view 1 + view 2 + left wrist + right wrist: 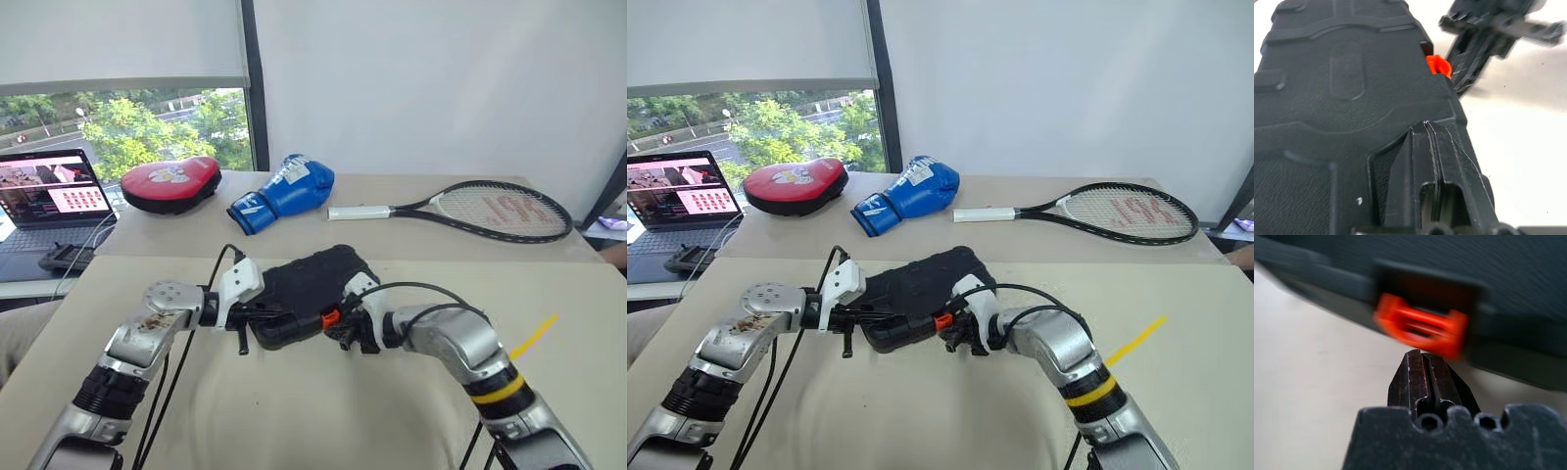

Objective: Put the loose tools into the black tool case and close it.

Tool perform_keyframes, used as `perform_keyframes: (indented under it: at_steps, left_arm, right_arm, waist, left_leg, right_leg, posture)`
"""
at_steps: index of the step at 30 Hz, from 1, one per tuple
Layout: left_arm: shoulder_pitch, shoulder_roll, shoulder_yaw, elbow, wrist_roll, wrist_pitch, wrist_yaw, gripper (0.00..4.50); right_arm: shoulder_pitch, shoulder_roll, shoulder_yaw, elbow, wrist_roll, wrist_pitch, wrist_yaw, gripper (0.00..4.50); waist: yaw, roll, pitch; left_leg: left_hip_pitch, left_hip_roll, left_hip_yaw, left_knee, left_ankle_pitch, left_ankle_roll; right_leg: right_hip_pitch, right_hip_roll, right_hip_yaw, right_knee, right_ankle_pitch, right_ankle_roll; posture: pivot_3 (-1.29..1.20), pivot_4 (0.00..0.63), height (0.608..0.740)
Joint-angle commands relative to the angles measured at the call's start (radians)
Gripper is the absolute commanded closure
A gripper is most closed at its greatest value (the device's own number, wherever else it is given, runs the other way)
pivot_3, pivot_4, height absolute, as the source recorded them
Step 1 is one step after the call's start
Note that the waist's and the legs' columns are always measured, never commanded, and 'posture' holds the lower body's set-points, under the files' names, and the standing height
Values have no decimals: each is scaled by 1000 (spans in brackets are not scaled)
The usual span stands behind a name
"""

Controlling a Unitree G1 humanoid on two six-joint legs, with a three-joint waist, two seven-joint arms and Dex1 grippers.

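The black tool case (304, 279) lies closed on the near table, its orange latch (331, 318) on the front edge facing me. My left gripper (1427, 128) is shut, its tips pressed against the case's textured lid at the left end. My right gripper (1421, 356) is also shut, with its tips just below the orange latch (1422, 325); whether they touch it I cannot tell. In the left wrist view the right gripper (1469, 54) shows beside the latch (1439, 65). The loose tools are out of view.
On the far table lie a red oval pad (171, 183), a blue boxing glove (284, 193) and a tennis racket (470, 209). An open laptop (49, 196) stands at the far left. A yellow strip (534, 336) marks the near table at the right.
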Motion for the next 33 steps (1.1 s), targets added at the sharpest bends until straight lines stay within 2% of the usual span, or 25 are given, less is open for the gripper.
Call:
perform_keyframes:
  at_steps: [1, 5, 7, 8, 10, 14, 15, 17, 18, 22, 23, 29, 33]
  left_arm:
    - [47, -11, -53, -7, 14, 36, -4, 4500]
    - [86, -20, 18, -76, -58, 90, 29, 4500]
    - [143, -72, 123, -133, -137, 50, 78, 4500]
    - [172, -65, 168, -170, -188, 89, 79, 4500]
    - [217, -58, 260, -230, -280, 152, 98, 4500]
    - [342, -11, 384, -339, -369, 187, 111, 3480]
    - [376, 2, 406, -357, -375, 187, 112, 2994]
    - [463, 26, 474, -398, -397, 192, 118, 2430]
    - [502, 38, 505, -412, -409, 197, 121, 1971]
    - [643, 72, 587, -423, -407, 170, 102, 508]
    - [666, 77, 597, -420, -398, 159, 103, 60]
    - [742, 84, 609, -405, -339, 87, 122, 60]
    - [737, 84, 606, -381, -363, 101, 126, 60]
  right_arm:
    - [-15, -15, -47, -60, -20, -110, 36, 4463]
    - [110, -88, -80, -253, -33, -250, 88, 4463]
    - [243, -116, -176, -407, -10, -361, 106, 4463]
    - [311, -102, -274, -483, 52, -336, 80, 4463]
    - [415, -97, -418, -585, 109, -319, 43, 3902]
    - [641, -192, -616, -704, 161, -350, 132, 2781]
    - [683, -210, -664, -708, 169, -364, 153, 2342]
    - [793, -252, -782, -701, 180, -411, 234, 1771]
    - [844, -266, -832, -692, 177, -439, 273, 1353]
    - [1035, -263, -974, -677, 190, -522, 383, 70]
    - [1070, -260, -995, -673, 186, -543, 401, 0]
    - [1164, -235, -1073, -655, 214, -585, 411, 0]
    - [1128, -237, -1021, -647, 198, -598, 378, 0]
  waist:
    - [0, 0, 0]
    - [3, 0, 0]
    - [5, 0, 0]
    - [6, 0, 0]
    - [5, 0, 0]
    - [8, 0, 0]
    - [9, 0, 1]
    - [9, 0, 1]
    - [9, 0, 1]
    - [11, 0, 1]
    - [12, 0, 1]
    - [15, 0, 1]
    - [15, 0, 1]
  left_leg:
    - [0, 0, 0, 0, 0, 0]
    - [-3, 1, 0, -1, 0, -1]
    - [-4, 0, 0, -1, 3, -6]
    - [-5, 0, 0, -2, 3, -6]
    - [-7, 2, -1, -1, 2, -7]
    - [-8, 2, -1, -1, 1, -7]
    - [-7, 2, -1, -1, 0, -7]
    - [-6, 2, -1, -1, -1, -6]
    - [-5, 2, -1, -1, -2, -6]
    - [-2, 3, -1, -1, -5, -1]
    - [0, 4, -1, -1, -4, -1]
    - [2, 5, -1, -1, -6, -7]
    - [2, 5, -1, -1, -7, -9]
  right_leg:
    - [0, 0, 0, 0, 0, 0]
    - [-3, -1, 0, 0, 0, 0]
    - [-4, -1, 0, 0, -1, 1]
    - [-4, -1, 0, 0, -2, 3]
    - [-6, -1, 0, 0, -2, 4]
    - [-6, -2, -1, -2, -2, 4]
    - [-5, -2, 0, -3, -2, 4]
    - [-4, -4, 0, -3, -2, 4]
    - [-3, -4, 0, -3, -2, 3]
    - [-1, -3, 0, -3, -4, 1]
    - [-1, -3, 0, -2, -5, 1]
    - [1, -5, 1, -1, -11, -3]
    - [0, -5, 1, -1, -9, -5]
  posture:
    - [0, 150, 740]
    - [0, 150, 740]
    - [0, 150, 740]
    - [0, 150, 740]
    - [0, 150, 740]
    - [0, 150, 740]
    - [0, 150, 740]
    - [0, 150, 740]
    - [0, 150, 740]
    - [0, 150, 740]
    - [0, 150, 740]
    - [0, 150, 740]
    - [0, 150, 740]
